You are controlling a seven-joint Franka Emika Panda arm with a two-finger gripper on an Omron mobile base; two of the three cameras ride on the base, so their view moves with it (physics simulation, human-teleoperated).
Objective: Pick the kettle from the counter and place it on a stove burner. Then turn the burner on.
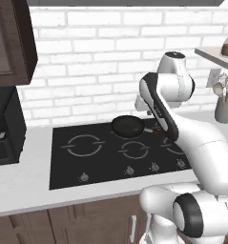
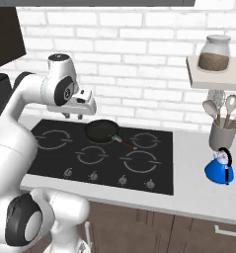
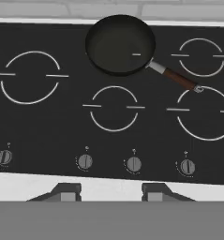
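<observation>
**Hand over the cooktop, kettle far off to the right: long reach with clutter on the way**

Hand hangs above the front middle of the black glass cooktop, empty, fingers apart at a moderate gap with nothing between them. Kettle sits on the table right of the cooktop, well apart from the hand, just in front of the utensil holder and below the shelf with the jar.

Risks as I judge them:
- Thin arched handle is a small target. An off-centre approach could tip the kettle or shove it into the utensil holder.
- Coming in high, the arm may clip the shelf.
- Frying pan occupies the rear centre ring, its handle end reaching the right front burner. Setting the kettle there could knock that handle.
- Knobs sit in a close row, so it's easy to turn one that doesn't match the chosen burner.
</observation>
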